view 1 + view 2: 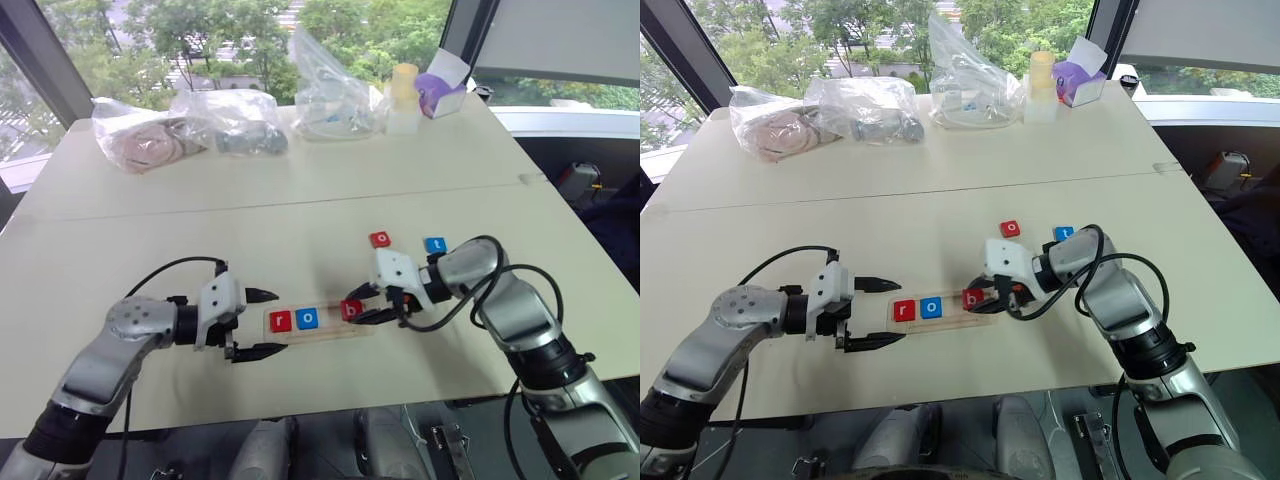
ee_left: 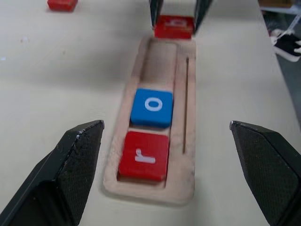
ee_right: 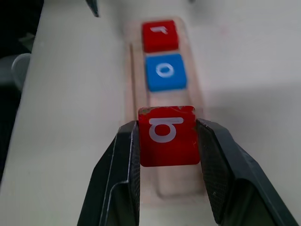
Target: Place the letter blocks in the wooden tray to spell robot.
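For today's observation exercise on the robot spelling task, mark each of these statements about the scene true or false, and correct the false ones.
1. The right gripper holds the red b block. True.
2. The wooden tray already holds a red r block and a blue o block. True.
3. The left gripper is shut on a block. False: it is open and holds nothing.
4. The blue t block lies in the tray. False: it lies on the table, outside the tray.
5. A red o block lies on the table beyond the tray. True.
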You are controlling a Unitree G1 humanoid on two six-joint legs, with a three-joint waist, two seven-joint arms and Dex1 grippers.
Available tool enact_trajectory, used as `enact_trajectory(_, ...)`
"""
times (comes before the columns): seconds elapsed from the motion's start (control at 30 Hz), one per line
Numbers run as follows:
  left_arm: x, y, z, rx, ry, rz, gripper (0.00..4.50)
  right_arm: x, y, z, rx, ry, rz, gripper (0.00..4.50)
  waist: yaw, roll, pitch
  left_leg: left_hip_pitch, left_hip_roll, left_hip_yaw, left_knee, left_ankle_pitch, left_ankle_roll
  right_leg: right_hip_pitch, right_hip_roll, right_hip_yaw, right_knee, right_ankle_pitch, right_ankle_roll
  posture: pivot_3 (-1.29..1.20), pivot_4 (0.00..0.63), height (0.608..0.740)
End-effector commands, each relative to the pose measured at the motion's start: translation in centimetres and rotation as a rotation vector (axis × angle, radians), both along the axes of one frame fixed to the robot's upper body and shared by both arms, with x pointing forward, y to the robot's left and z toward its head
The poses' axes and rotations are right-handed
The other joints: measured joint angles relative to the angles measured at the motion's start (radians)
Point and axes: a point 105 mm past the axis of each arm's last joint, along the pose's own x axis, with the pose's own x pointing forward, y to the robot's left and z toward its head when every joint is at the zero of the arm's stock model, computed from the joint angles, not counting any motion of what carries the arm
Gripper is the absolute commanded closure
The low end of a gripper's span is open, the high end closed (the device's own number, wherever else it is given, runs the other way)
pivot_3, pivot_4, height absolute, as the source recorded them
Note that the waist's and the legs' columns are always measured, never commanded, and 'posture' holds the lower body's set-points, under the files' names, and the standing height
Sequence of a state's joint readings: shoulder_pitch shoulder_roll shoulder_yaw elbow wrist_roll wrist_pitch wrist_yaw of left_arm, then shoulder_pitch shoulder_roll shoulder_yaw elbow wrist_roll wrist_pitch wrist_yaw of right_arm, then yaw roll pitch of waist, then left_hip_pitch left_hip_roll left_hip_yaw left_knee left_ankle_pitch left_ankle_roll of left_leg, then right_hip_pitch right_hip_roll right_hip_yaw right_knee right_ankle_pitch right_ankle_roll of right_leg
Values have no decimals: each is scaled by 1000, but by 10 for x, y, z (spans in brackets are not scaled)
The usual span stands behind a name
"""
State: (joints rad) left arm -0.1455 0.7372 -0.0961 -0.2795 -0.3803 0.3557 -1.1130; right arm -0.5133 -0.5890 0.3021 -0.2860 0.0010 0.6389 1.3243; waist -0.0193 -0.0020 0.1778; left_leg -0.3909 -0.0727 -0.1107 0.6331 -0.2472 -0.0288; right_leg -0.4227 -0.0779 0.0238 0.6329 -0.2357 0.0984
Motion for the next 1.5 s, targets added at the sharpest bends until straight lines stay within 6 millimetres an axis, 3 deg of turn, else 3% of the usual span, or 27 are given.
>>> enact_trajectory(0.03, 0, -9, 8, -19, 0, -11, 0, 3, 10, 5, -2, -45, -39, 3344, 3, -1, 0, 0, 0, 0, 0, 0, 0, 0, 0, 0, 0, 0, 0, 0, 150, 740)
enact_trajectory(0.3, -1, -12, 6, 19, 4, -6, 0, 8, 26, -4, -35, -65, -77, 3344, 5, -1, 0, -1, 0, 0, -1, 0, 0, -1, -1, -1, -1, 0, 1, 0, 150, 740)
enact_trajectory(1.5, -2, -19, 13, 12, -34, 44, 0, -1, 30, -11, -70, -42, -21, 3344, 5, -1, 0, -1, 0, 0, -1, 0, 0, -1, -1, -1, -1, 0, 1, 0, 150, 740)
